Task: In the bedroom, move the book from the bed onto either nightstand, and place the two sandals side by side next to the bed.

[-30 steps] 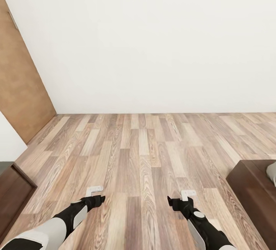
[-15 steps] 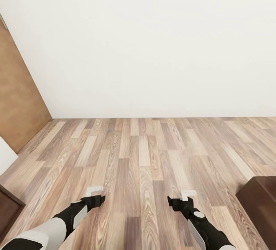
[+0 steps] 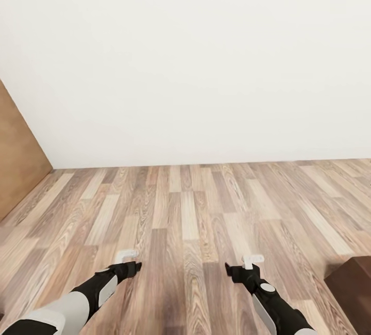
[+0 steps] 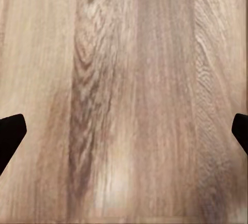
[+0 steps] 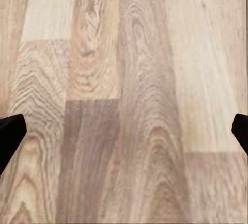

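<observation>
The robot is facing a plain white wall (image 3: 196, 57) across a stretch of brown wood-plank floor (image 3: 190, 211), and both arms are reaching forward and low over the boards. The left claw (image 3: 128, 259) is hanging over the near floor on the left, the right claw (image 3: 250, 263) is doing the same on the right, well apart from each other. In the left wrist view the left claw (image 4: 124, 136) is showing its two dark fingertips (image 4: 10, 131) spread wide at the edges with nothing but wood grain between them, so it is standing open and carrying nothing. The right claw (image 5: 124, 133) is looking just the same in the right wrist view, fingertips (image 5: 10, 131) far apart over the planks, open and empty. At the far left a tan wooden door (image 3: 18, 160) is leaning into the picture beside the wall. At the near right corner a dark-brown wooden block (image 3: 355, 286) is poking in; whether it is the bed frame or a nightstand I cannot tell.
</observation>
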